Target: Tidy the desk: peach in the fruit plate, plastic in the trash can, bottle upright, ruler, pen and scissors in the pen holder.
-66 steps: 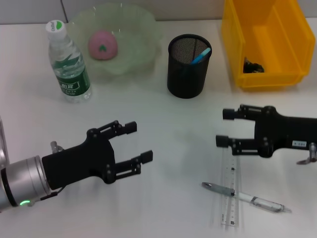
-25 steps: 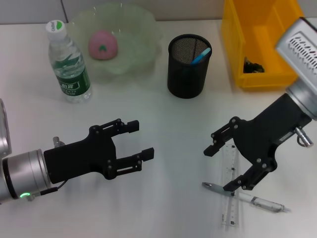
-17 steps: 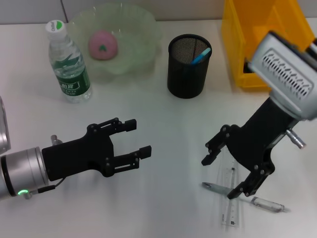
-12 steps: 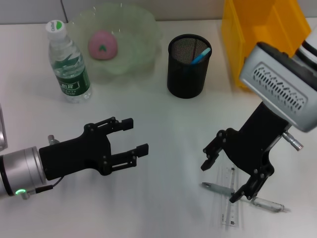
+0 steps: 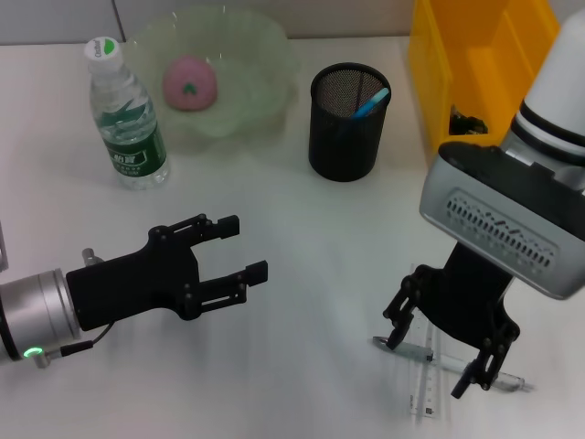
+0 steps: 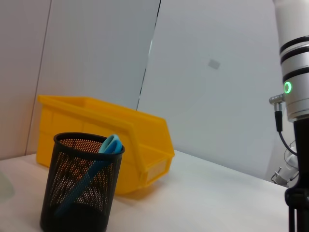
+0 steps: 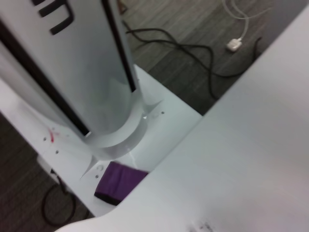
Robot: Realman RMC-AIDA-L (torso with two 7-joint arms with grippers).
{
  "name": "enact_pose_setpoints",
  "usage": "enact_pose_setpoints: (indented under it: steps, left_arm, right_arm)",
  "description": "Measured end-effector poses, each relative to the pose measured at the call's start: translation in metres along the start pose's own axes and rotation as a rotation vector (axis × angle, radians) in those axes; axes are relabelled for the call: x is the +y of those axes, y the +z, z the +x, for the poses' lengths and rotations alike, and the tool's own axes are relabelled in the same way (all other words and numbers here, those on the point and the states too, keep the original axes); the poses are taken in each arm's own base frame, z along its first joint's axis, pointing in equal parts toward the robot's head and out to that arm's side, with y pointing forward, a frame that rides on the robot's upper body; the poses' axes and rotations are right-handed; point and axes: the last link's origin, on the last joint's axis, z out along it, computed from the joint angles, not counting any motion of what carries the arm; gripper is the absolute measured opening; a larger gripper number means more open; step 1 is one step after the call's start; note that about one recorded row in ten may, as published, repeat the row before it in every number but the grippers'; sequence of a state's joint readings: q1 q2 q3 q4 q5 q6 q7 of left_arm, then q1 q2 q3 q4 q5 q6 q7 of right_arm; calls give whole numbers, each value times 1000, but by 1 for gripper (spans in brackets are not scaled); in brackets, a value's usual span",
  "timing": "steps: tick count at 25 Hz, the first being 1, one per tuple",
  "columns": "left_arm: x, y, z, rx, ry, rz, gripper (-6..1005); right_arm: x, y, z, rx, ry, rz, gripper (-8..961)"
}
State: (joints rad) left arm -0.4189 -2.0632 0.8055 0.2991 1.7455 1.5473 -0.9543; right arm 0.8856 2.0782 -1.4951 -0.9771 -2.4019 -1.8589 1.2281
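Observation:
My right gripper (image 5: 437, 358) points down, open, straddling the pen (image 5: 508, 380) and the clear ruler (image 5: 423, 399), which lie crossed on the table near its front right. My left gripper (image 5: 243, 246) hovers open and empty at the front left. The bottle (image 5: 128, 114) stands upright at the back left. The pink peach (image 5: 189, 80) lies in the green fruit plate (image 5: 265, 55). In the black mesh pen holder (image 5: 347, 123) (image 6: 82, 186) a blue handle (image 5: 370, 102) (image 6: 109, 145) sticks up, seemingly the scissors. Dark crumpled plastic (image 5: 470, 122) lies in the yellow trash can (image 5: 439, 64) (image 6: 147, 140).
The right arm's large silver wrist (image 5: 503, 238) hangs over the table's right side and hides part of the trash can. The right wrist view shows only the table's edge (image 7: 193, 145), the robot's base and floor cables. The right arm's column (image 6: 295, 72) stands to the right of the pen holder.
The right arm swung up and over. Its gripper turned from level to pointing down and dropped over the pen and ruler. The left gripper drifted slightly back toward its own side, still open.

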Motion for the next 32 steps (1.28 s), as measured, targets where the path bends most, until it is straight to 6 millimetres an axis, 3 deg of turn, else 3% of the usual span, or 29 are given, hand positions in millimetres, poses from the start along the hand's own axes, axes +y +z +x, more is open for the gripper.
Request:
enact_pose_setpoints:
  steps: [32]
  left_arm:
    - [0, -7, -4, 11, -23, 34, 770]
  right_arm:
    - [-3, 25, -17, 145, -281, -98, 776]
